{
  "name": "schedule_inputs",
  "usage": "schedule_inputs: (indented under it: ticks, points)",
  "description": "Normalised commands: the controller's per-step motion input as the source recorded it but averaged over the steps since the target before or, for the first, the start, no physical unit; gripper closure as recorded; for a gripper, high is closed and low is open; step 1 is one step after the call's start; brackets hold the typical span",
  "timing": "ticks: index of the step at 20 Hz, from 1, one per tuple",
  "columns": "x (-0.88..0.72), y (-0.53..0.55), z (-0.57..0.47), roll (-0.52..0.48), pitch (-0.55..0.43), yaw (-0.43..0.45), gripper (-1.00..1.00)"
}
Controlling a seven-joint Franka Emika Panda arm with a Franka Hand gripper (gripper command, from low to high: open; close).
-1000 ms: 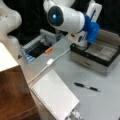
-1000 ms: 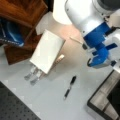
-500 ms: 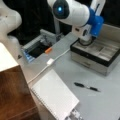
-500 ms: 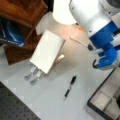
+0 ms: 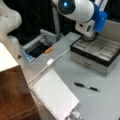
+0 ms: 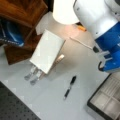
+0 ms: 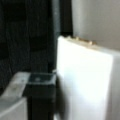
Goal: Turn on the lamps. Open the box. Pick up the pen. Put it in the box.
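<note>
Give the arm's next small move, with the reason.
Probably keep raising the box's lid up and back. The box is still being opened, its beige compartments showing, and the lampshade looks lit with a warm glow beside it. The pen lies untouched on the grey table in both front views. The tool itself cannot be made out.

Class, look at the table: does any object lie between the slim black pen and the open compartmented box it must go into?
Nothing visible does. The slim black pen lies alone on the grey table, and bare table separates it from the open black-rimmed box with beige compartments. The white cable with its switch runs off to a front view's left.
</note>
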Motion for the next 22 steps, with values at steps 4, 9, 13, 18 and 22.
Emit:
schedule_inputs:
  ticks: [4, 9, 13, 18, 22]
  points:
    - [0.51, 0.15, 0.28, -0.09, 0.114, 0.132, 1.0]
    - [0.53, 0.12, 0.26, -0.087, 0.091, 0.105, 1.0]
    - [0.53, 0.05, 0.24, -0.088, 0.079, 0.085, 1.0]
    - [0.52, 0.03, 0.23, -0.097, 0.072, 0.078, 1.0]
    - [0.54, 0.04, 0.21, -0.089, 0.068, 0.064, 1.0]
